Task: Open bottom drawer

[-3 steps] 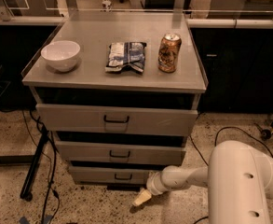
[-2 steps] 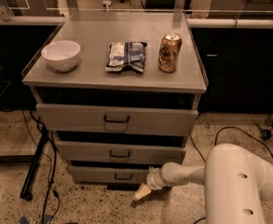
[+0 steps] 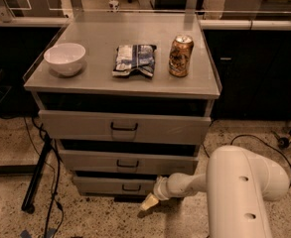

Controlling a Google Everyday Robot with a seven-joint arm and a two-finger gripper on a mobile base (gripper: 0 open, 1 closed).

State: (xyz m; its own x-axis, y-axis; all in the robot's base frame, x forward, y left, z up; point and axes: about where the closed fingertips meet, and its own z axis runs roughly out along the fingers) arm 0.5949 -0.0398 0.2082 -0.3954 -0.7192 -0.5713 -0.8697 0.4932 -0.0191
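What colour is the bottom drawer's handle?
Dark, on the grey bottom drawer, camera view. The gripper sits below its right end.

White arm [image 3: 239, 192] shown extended leftward from lower right, slim forearm [image 3: 184, 184] held low and near level, pale gripper [image 3: 149, 202] carried at its end, tilted down-left.

We see gripper [image 3: 149, 202] low near floor [image 3: 100, 219], just below and right of bottom drawer [image 3: 98, 185] pull [image 3: 131, 187]. Floor before drawer front open. On left, black stand leg [image 3: 38, 175] and cables [image 3: 54, 182] narrow approach. On right, our bulky white arm [image 3: 239, 192] fills space.
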